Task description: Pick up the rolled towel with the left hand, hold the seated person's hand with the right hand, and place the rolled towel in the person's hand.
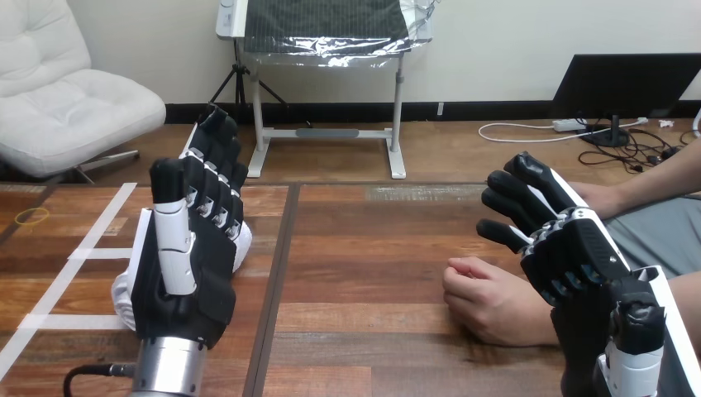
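Both are hovering empty, fingers relaxed: left hand (194, 265) by the rolled towel (122, 296) lower left, right hand (579, 256) well above the person's hand (488, 302); soft, light roll, probably needing a mid-length wrap.

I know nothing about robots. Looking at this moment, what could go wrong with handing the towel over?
1. The left hand stands open in front of the rolled towel, hiding most of it, so the grasp might miss or unroll it.
2. The person's hand lies curled on the table, leaving no open palm for the towel.
3. The right hand hangs open well above the person's hand; a clumsy move down could bump it.
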Action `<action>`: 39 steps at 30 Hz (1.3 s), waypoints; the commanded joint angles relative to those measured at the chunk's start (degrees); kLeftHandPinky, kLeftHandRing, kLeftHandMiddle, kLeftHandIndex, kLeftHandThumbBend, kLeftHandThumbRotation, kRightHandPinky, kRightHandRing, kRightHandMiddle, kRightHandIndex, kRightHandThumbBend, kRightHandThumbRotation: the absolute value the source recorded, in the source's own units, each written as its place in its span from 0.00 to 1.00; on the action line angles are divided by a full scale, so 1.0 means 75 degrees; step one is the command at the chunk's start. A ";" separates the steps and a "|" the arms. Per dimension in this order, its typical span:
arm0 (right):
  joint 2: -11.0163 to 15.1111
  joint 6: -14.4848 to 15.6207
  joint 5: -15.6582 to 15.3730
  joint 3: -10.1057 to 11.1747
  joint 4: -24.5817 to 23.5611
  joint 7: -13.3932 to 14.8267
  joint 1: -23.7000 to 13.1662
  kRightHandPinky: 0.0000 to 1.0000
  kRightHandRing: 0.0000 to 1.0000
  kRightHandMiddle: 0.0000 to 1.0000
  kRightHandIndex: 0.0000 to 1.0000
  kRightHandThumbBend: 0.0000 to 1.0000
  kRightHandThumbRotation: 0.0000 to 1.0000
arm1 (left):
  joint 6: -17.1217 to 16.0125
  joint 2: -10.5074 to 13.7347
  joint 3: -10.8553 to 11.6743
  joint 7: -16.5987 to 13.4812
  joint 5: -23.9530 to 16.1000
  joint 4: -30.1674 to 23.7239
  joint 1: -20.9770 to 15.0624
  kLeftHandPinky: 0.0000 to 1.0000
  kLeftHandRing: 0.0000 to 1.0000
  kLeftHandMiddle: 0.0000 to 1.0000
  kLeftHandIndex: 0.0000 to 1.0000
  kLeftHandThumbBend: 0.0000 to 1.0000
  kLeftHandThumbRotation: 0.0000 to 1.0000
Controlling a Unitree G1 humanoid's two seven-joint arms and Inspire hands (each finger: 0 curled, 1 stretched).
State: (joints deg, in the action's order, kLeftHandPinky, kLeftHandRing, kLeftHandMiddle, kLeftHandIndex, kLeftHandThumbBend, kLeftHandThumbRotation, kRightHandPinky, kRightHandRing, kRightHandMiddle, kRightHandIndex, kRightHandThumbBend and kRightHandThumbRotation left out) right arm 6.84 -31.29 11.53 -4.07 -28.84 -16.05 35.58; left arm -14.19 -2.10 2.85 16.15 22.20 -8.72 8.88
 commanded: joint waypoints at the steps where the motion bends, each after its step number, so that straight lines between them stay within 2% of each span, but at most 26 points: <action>1: 0.0031 -0.0022 0.0077 0.0082 -0.0222 0.0058 -0.0198 0.82 0.88 0.88 0.89 0.76 1.00 | -0.0135 0.0039 -0.0106 -0.0055 -0.0294 -0.0266 -0.0326 1.00 0.99 0.96 0.93 0.69 0.93; 7: 0.0043 -0.0001 0.0076 0.0099 -0.0228 0.0052 -0.0203 0.82 0.88 0.88 0.89 0.76 1.00 | -0.0271 0.0151 -0.0033 -0.0132 -0.0731 -0.0034 -0.0548 1.00 0.99 0.95 0.93 0.68 0.95; 13: 0.0063 0.0000 0.0115 0.0111 -0.0189 0.0019 -0.0252 0.82 0.88 0.88 0.89 0.76 1.00 | -0.0111 0.0315 0.0116 -0.0300 -0.1061 0.0200 -0.0891 1.00 0.98 0.94 0.91 0.70 0.94; 19: 0.0059 0.0027 0.0103 0.0113 -0.0185 0.0026 -0.0298 0.82 0.88 0.88 0.89 0.75 1.00 | 0.0096 0.0624 0.0262 -0.0503 -0.1431 0.0493 -0.1303 1.00 0.97 0.94 0.91 0.72 0.92; 24: 0.0069 0.0068 0.0119 0.0109 -0.0210 0.0024 -0.0331 0.82 0.88 0.88 0.89 0.75 1.00 | 0.0115 0.0941 0.0398 -0.0549 -0.1631 0.1027 -0.1794 1.00 0.98 0.95 0.91 0.68 0.91; 34: 0.0051 0.0048 0.0072 0.0136 -0.0208 0.0037 -0.0393 0.82 0.88 0.87 0.89 0.74 1.00 | 0.0119 0.1275 0.0621 -0.0727 -0.1818 0.2190 -0.2684 1.00 0.99 0.95 0.89 0.60 0.83; 35: 0.0049 0.0049 0.0069 0.0136 -0.0211 0.0040 -0.0391 0.82 0.88 0.87 0.89 0.74 1.00 | 0.0123 0.1333 0.0629 -0.0773 -0.1896 0.2376 -0.2813 1.00 0.99 0.95 0.89 0.57 0.82; 39: 0.0054 0.0015 0.0088 0.0133 -0.0179 0.0019 -0.0415 0.82 0.88 0.87 0.89 0.74 1.00 | 0.0013 0.1482 0.0656 -0.0867 -0.2129 0.2988 -0.3192 1.00 0.98 0.94 0.89 0.56 0.80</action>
State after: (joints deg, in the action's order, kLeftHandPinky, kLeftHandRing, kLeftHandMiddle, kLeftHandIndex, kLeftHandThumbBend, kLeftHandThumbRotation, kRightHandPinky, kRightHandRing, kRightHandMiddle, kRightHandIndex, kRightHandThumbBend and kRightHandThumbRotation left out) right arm 7.00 -30.65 11.52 -3.54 -28.84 -16.05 35.45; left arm -13.08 7.10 7.36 10.41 7.97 7.97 -8.08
